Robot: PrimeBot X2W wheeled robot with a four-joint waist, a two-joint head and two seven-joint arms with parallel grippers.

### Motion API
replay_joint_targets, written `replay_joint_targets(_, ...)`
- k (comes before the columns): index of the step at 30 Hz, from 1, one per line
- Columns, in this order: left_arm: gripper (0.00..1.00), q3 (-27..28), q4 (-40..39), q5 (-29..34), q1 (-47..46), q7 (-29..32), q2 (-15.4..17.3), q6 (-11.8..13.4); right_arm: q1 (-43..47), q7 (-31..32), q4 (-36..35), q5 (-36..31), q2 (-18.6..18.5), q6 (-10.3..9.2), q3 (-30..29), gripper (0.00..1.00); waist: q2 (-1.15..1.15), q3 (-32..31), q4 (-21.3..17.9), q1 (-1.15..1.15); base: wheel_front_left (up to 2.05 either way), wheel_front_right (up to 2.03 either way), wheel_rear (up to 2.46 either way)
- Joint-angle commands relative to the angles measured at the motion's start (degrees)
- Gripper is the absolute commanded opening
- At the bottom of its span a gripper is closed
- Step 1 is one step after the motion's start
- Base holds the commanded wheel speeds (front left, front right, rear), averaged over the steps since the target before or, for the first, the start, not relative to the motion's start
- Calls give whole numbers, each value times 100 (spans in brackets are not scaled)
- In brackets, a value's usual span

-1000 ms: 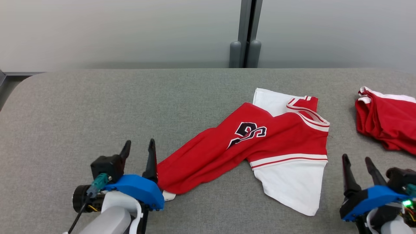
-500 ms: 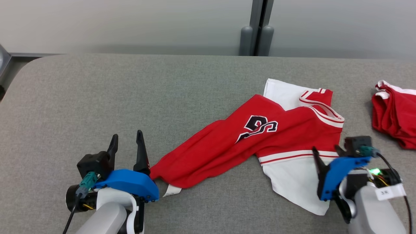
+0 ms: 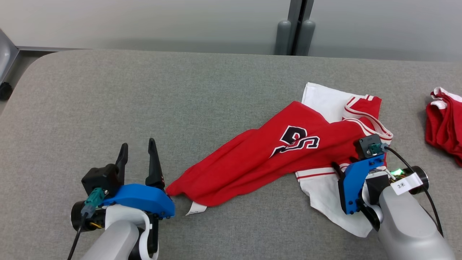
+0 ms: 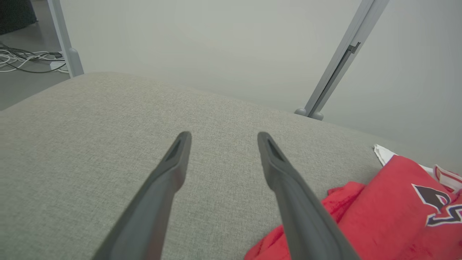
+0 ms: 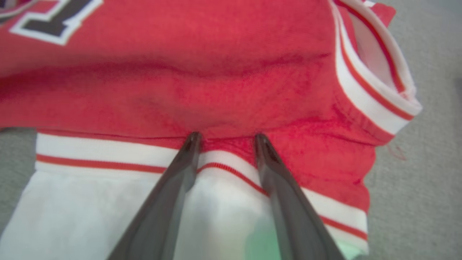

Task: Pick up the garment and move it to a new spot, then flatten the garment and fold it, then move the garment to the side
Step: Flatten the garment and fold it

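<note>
The garment is a red jersey with white sleeves and a black-and-white number, lying crumpled across the grey table. My left gripper rests open just left of its red hem, fingers pointing away over bare table; the left wrist view has the garment at the lower right, beside the right finger. My right gripper points down onto the striped band where the red body meets the white sleeve. In the right wrist view the right gripper stands open, tips pressing into the garment, a small ridge of cloth between them.
A second red and white garment lies bunched at the table's right edge. Grey partition posts stand behind the far edge. Cables lie on the floor beyond the table's left corner.
The camera has shifted, sliding the scene right and up. My right gripper moved from the front right corner in over the garment and tipped down onto its striped band. The left gripper moved slightly left.
</note>
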Motion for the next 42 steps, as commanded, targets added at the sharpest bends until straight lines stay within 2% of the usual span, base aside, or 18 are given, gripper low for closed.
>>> replay_joint_targets(1, 100, 42, 21, 26, 91, -26, -15, -22, 131, 54, 241, -70, -112, -3, 37, 3, 1, -5, -25, 0, 0, 0, 0)
replay_joint_targets(2, 100, 117, 47, 63, 123, -26, -33, -42, 87, -21, 290, -105, -182, -6, 44, 0, 1, -28, -82, 0, 0, 0, 0)
replay_joint_targets(8, 100, 147, 106, 117, 194, -27, -77, -86, 37, -338, 253, -5, -241, -7, -119, 0, 1, -119, -234, 0, 0, 0, 0)
replay_joint_targets(16, 100, 101, 173, 150, 276, -25, -88, -155, 459, -673, -37, 230, -485, -6, -535, 0, 1, -252, -386, 0, 0, 0, 0)
replay_joint_targets(22, 100, -98, 238, 145, 288, 141, -103, -300, 862, -839, -383, 172, -363, -2, -1004, 0, 1, -292, -430, 0, 0, 0, 0)
replay_joint_targets(23, 100, -142, 264, 162, 272, 194, -110, -335, 909, -861, -431, 156, -335, -2, -1065, 10, 1, -302, -435, 0, 0, 0, 0)
replay_joint_targets(25, 100, -263, 309, 185, 196, 274, -134, -392, 1002, -914, -566, 111, -239, -2, -1173, 87, 1, -324, -442, 0, 0, 0, 0)
replay_joint_targets(26, 100, -314, 335, 220, 142, 322, -151, -411, 1039, -930, -633, 95, -192, -2, -1222, 100, 1, -335, -447, 0, 0, 0, 0)
replay_joint_targets(32, 100, -776, 546, 349, -161, 750, -323, -646, 1334, -1055, -1305, 30, 50, -2, -1515, 100, 1, -360, -485, 0, 0, 0, 0)
replay_joint_targets(35, 100, -968, 784, 322, -318, 1019, -428, -838, 1495, -1095, -1806, 61, 173, -2, -1596, 100, 1, -325, -557, 0, 0, 0, 0)
replay_joint_targets(42, 100, -1212, 1483, 344, -618, 1304, -650, -1110, 1845, -973, -2987, 160, 382, -2, -1608, 100, 1, -202, -797, 0, 0, 0, 0)
